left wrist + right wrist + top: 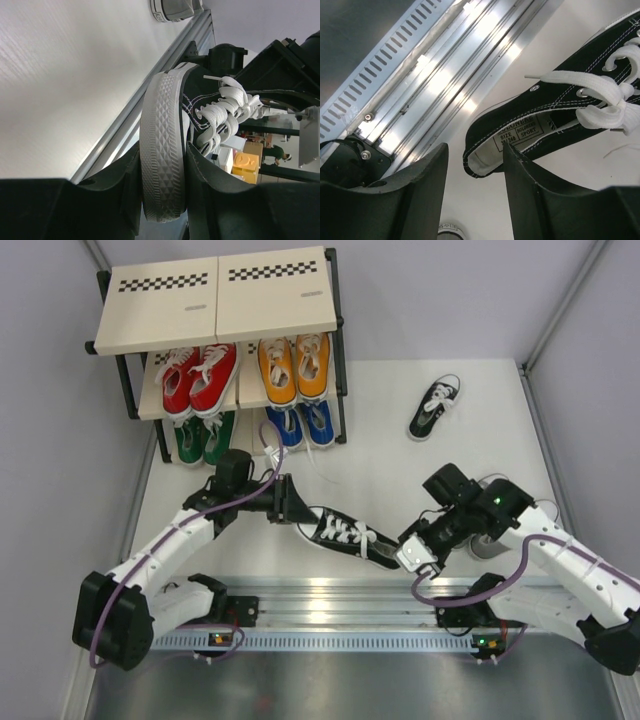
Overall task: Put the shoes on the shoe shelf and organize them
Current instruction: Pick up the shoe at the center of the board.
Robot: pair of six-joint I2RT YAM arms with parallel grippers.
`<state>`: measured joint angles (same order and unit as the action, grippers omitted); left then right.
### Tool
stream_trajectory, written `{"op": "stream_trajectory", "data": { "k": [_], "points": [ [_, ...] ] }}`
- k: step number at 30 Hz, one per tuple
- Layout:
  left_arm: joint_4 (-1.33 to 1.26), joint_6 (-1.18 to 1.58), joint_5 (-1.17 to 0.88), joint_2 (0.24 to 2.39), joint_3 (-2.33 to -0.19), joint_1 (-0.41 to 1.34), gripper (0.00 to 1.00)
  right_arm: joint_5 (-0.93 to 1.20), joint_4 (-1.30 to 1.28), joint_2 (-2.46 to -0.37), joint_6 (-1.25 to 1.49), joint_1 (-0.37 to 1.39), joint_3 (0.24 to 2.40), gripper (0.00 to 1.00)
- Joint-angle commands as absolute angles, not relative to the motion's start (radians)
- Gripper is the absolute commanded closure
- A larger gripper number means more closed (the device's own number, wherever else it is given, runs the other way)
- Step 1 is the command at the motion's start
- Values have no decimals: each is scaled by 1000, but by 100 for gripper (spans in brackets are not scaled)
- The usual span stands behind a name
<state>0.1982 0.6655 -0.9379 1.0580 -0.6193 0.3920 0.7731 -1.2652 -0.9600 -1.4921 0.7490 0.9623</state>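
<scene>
The left jaws are closed on the toe end of a black shoe (340, 532), one pad against its studded white sole (160, 150) and the other against the upper. The shoe hangs off the surface (400, 460), laces up, spanning the gap between the two sets of jaws.

The right jaws stand partly open around the shoe's heel collar (480, 162). A gap shows on one side; whether the other pad (535, 200) touches the canvas is hard to tell.

Inside the heel opening a white label (517, 135) reads "SIZE" and "SPORT"; the rest is too small to read.

Just below the right jaws runs the ribbed aluminium rail (450, 85). A grey shoe (172, 9) lies on the surface near the right jaws. A second black shoe (435, 407) lies well beyond them.

Beyond the left jaws stands the shoe shelf (215, 300), with the red pair (200, 375) and orange pair (295, 365) on its middle tier. The green pair (205, 435) and blue pair (303, 423) sit below.
</scene>
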Motion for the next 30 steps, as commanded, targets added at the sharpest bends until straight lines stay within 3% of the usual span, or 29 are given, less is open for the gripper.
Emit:
{"op": "stream_trajectory", "data": {
  "k": [1, 10, 23, 30],
  "points": [
    [103, 712, -1063, 1052, -670, 388, 100, 707, -1220, -943, -1505, 779, 962, 53],
    [117, 707, -1101, 1042, -675, 387, 100, 603, -1212, -965, -1567, 805, 962, 55],
    [-24, 851, -1126, 1088, -641, 385, 100, 635, -1272, -948, -1733, 830, 933, 58],
    [-64, 894, -1161, 1091, -647, 385, 100, 542, -1198, -950, -1715, 844, 885, 54]
  ]
}}
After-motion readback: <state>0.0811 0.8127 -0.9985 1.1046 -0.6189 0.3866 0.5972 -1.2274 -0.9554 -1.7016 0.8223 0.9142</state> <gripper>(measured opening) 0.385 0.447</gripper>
